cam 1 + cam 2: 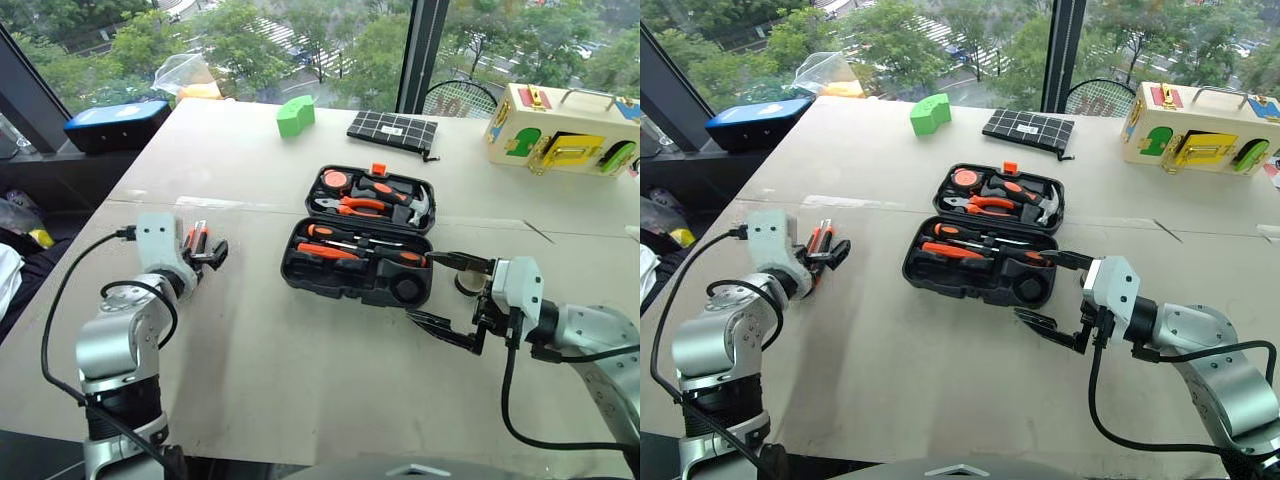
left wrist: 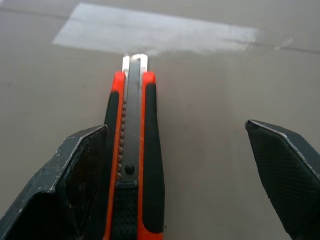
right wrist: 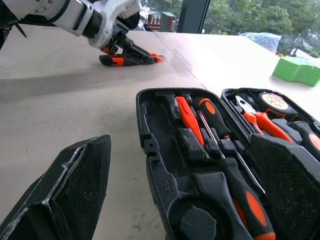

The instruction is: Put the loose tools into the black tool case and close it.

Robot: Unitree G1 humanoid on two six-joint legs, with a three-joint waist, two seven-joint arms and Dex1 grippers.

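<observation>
At left of the frame, the left gripper stood spread astride the slim orange-and-black utility knife, apparently flat on the table, long axis along the fingers, well left of the open black moulded-plastic tool case; the right gripper, also spread, flanked the case.

Flat orange-and-black utility knife: smooth, slightly glossy orange plastic shell, rubbery black side grips, knurled black slider, bare bright metal at the tip. Open black moulded-plastic tool case: matt, faintly grained plastic, with glossy orange-and-black plastic screwdriver handles and thin shiny metal shafts. Broad beige table: matt, smooth, with a paler scuffed patch. Black gripper fingers: dull, finely cross-hatched pads. Green foam-like block: matt, soft-looking.
</observation>
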